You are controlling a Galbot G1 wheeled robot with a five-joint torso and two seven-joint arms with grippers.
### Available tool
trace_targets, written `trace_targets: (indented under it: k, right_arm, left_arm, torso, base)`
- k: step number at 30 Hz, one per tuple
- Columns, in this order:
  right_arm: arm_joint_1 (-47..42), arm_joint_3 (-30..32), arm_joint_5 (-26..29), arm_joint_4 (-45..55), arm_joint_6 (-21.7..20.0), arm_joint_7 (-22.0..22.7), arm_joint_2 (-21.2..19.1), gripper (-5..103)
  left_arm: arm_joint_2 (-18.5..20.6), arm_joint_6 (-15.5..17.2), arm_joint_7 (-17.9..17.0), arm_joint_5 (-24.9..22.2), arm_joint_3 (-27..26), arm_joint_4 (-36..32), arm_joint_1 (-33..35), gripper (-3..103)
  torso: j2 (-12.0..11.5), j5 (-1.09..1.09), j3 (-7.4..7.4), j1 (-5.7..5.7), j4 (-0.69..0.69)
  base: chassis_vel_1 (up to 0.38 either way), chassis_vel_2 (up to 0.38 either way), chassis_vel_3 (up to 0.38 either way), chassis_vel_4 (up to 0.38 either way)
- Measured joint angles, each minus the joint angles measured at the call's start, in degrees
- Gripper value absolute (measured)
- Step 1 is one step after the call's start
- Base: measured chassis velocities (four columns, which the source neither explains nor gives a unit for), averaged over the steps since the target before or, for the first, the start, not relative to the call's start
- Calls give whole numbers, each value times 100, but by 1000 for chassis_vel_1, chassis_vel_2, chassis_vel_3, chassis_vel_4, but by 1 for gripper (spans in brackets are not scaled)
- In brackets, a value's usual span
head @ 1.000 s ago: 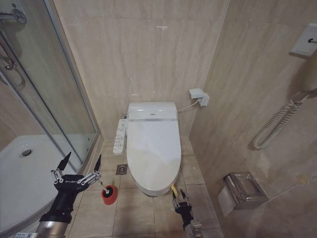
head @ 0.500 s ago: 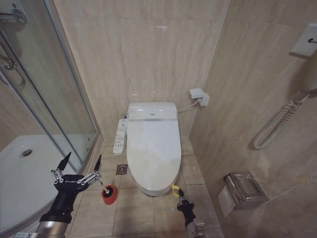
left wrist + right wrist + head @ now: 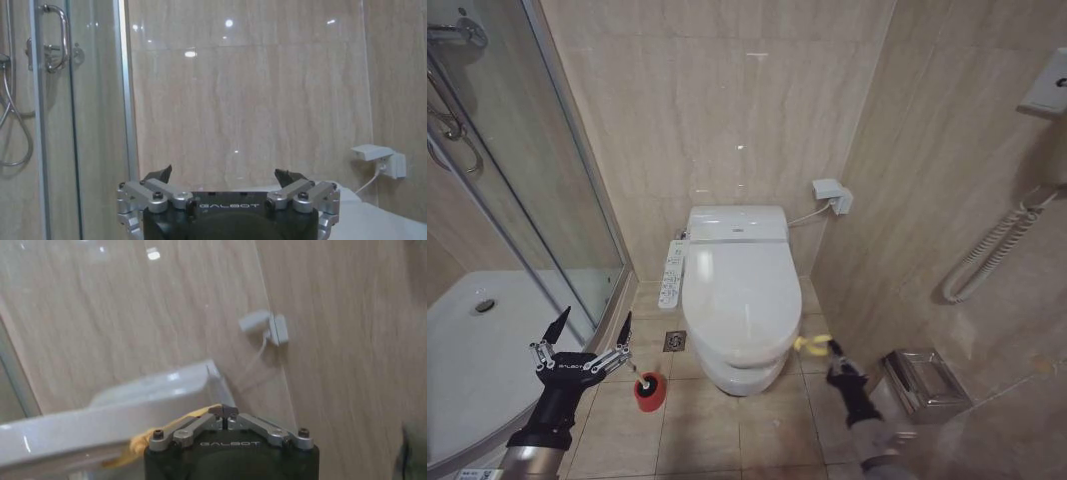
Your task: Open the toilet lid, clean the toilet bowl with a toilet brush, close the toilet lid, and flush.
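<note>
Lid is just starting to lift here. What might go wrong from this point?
The right pincer is shut on the yellow strap, with the toilet lid barely raised; a thin strap may slip free, dropping the lid. The right arm works close to the side wall and the metal paper holder, so it may bump them. The left pincer, open, hangs near the toilet brush.

Head view: high, facing forward and down on the toilet lid (image 3: pixel 739 296) and floor | Left wrist view: low, level, facing the rear wall beside the shower glass | Right wrist view: close at the lid's edge | Shared: wall socket (image 3: pixel 829 193), all three views.
</note>
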Motion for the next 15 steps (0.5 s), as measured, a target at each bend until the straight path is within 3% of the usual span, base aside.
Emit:
trace_targets:
  k: [4, 9, 15]
  right_arm:
    - [-298, 179, 403, 756, -215, 46, -184, 0]
    - [-63, 304, 945, 2084, -904, 670, -202, 0]
    - [210, 263, 1182, 2408, -1105, 1006, -177, 0]
  left_arm:
    - [0, 0, 0, 0, 0, 0, 0, 100]
    - [0, 0, 0, 0, 0, 0, 0, 100]
    - [0, 0, 0, 0, 0, 0, 0, 100]
  torso:
    - [0, -1, 0, 0, -2]
    - [-1, -4, 1, 1, 0]
    - [-1, -4, 1, 2, -2]
  base:
    - [0, 0, 0, 0]
    - [0, 0, 0, 0]
    - [0, 0, 0, 0]
